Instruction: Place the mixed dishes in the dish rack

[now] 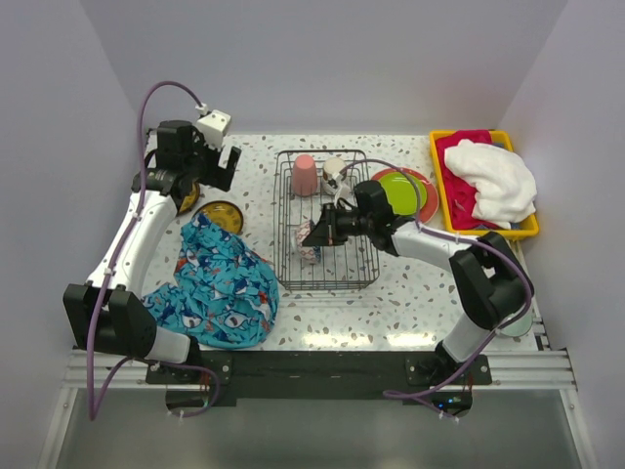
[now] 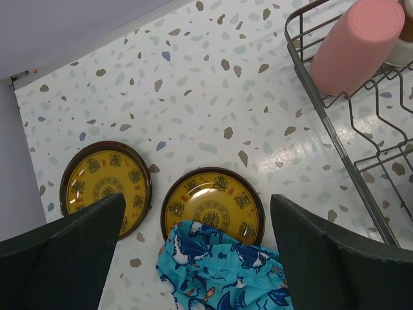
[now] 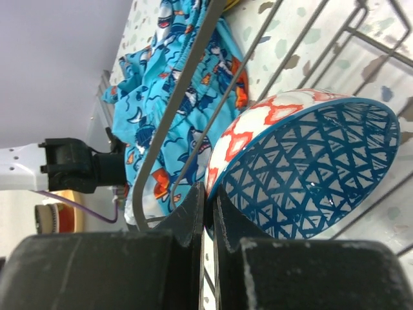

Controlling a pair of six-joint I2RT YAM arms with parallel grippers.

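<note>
The right gripper (image 3: pixel 208 194) pinches narrow on the rim of the blue patterned bowl (image 3: pixel 303 168), held in the 7 o'clock corner of the dish rack (image 1: pixel 328 287), close inside its left rim wire. Beyond that wire, at 9 o'clock, lies the shark cloth (image 1: pixel 220 283). Open wire floor runs toward 12 o'clock, where the pink cup (image 1: pixel 305 176) and cream cup (image 1: pixel 334 171) stand. Farther, at 10 o'clock, the left gripper (image 2: pixel 198 206) hangs spread wide over two yellow plates (image 2: pixel 106 187), holding nothing.
</note>
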